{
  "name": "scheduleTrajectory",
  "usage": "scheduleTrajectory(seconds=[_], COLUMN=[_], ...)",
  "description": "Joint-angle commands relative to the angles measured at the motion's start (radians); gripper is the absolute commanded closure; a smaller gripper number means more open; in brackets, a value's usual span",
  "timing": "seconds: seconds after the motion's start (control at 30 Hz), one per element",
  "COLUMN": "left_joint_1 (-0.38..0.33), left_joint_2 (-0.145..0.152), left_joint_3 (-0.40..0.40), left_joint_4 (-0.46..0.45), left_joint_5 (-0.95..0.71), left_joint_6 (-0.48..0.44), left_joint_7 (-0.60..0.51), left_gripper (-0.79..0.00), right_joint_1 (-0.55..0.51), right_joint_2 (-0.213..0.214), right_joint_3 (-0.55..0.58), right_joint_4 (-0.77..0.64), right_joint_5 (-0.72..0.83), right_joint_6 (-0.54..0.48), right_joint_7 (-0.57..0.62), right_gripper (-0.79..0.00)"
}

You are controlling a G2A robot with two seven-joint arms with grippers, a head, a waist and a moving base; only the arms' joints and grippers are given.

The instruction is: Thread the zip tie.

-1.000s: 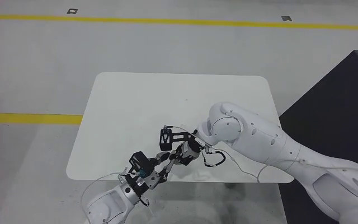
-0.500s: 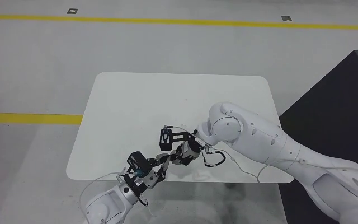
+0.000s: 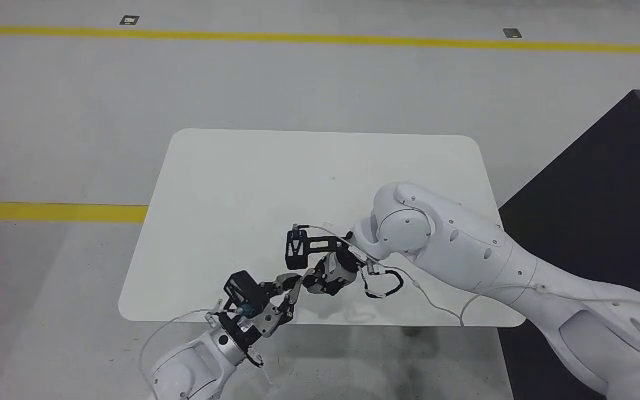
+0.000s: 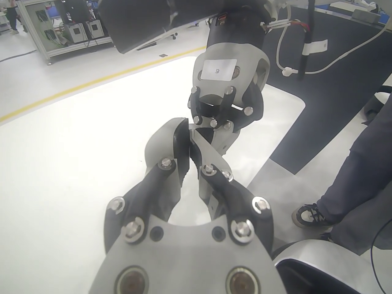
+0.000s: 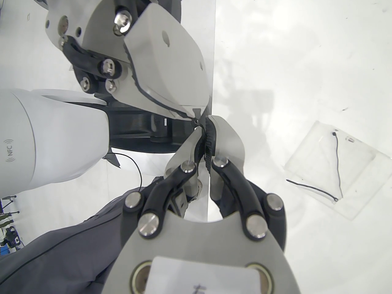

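My left gripper (image 3: pixel 287 293) and right gripper (image 3: pixel 312 283) meet tip to tip just over the front edge of the white table (image 3: pixel 300 180). In the left wrist view my left gripper (image 4: pixel 187 133) is shut, with the right gripper (image 4: pixel 214 133) facing it, fingers pressed together. The right wrist view has the right gripper (image 5: pixel 205 125) shut against the tips of the left gripper (image 5: pixel 193 116), a small black piece pinched where they meet. No strand of the zip tie (image 5: pixel 135 166) shows below them. Most of the tie is hidden by the fingers.
A clear flat tray (image 5: pixel 361 166) lies on the table beyond the grippers with a black zip tie (image 5: pixel 337 166) on it, and another zip tie (image 5: pixel 306 186) half off its edge. The table's front edge (image 5: pixel 213 62) runs right under the grippers.
My left arm has shifted slightly to the left along the front edge. The left gripper has closed, the right stays shut, and they stay tip to tip; the right arm has barely moved.
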Motion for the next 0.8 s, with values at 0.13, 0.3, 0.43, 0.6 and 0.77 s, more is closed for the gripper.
scheduleTrajectory(seconds=[0.13, 0.3, 0.43, 0.6, 0.77], left_joint_1=[0.018, 0.017, 0.008, 0.007, 0.005], left_joint_2=[0.002, 0.002, 0.000, 0.000, -0.001], left_joint_3=[0.003, 0.015, 0.031, 0.038, 0.040], left_joint_4=[-0.004, -0.004, -0.004, -0.001, 0.001], left_joint_5=[0.054, 0.092, 0.112, 0.126, 0.126], left_joint_6=[0.013, 0.026, 0.045, 0.061, 0.069], left_joint_7=[0.045, 0.044, 0.037, 0.046, 0.045], left_gripper=[-0.369, -0.323, -0.268, -0.234, -0.197], right_joint_1=[0.000, 0.000, 0.000, 0.000, 0.000], right_joint_2=[0.000, 0.000, 0.000, 0.000, 0.000], right_joint_3=[0.000, 0.000, 0.000, 0.000, 0.000], right_joint_4=[0.000, 0.000, 0.000, 0.000, 0.000], right_joint_5=[0.000, 0.000, 0.000, 0.000, 0.000], right_joint_6=[0.000, 0.000, 0.000, 0.000, 0.000], right_joint_7=[0.000, 0.000, 0.000, 0.000, 0.000], right_gripper=[0.000, 0.000, 0.000, 0.000, 0.000])
